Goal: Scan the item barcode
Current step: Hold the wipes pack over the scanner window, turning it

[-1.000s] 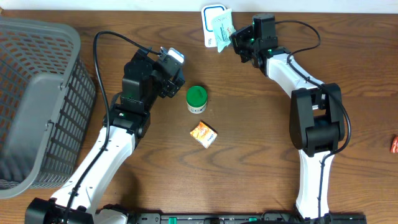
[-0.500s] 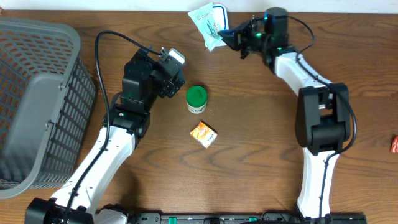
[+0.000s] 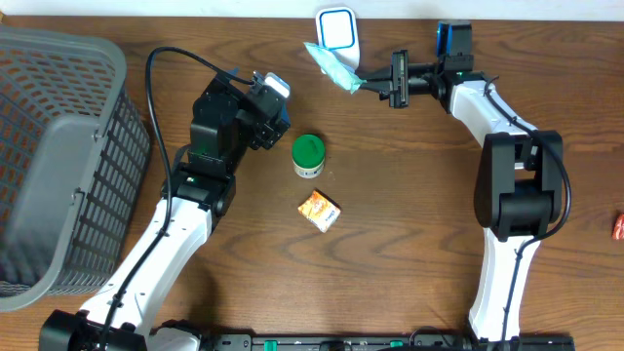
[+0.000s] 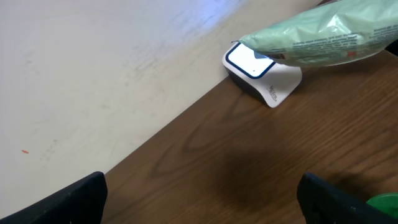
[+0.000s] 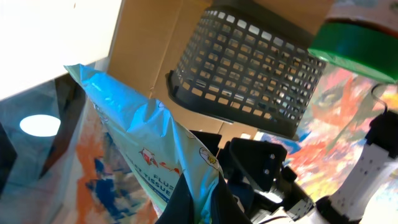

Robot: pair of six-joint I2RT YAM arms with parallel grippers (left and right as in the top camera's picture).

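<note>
The green tissue pack point(image 3: 333, 66) hangs just beside the white barcode scanner point(image 3: 336, 26) at the bench's point(image 3: 409, 244) far edge, clamped by one thin corner in the right pincer point(image 3: 370, 81), so it may twist or slip and miss the window; the left pincer point(image 4: 202, 193) gapes empty.

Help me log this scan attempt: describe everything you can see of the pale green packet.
The packet is a soft, pale green plastic pouch, glossy and crinkled, with small printed text. It is lifted off the table, roughly level, pinched at one end by the shut right end effector. Its free end reaches over the white scanner at the table's far edge; whether they touch cannot be told. No barcode is readable.
</note>
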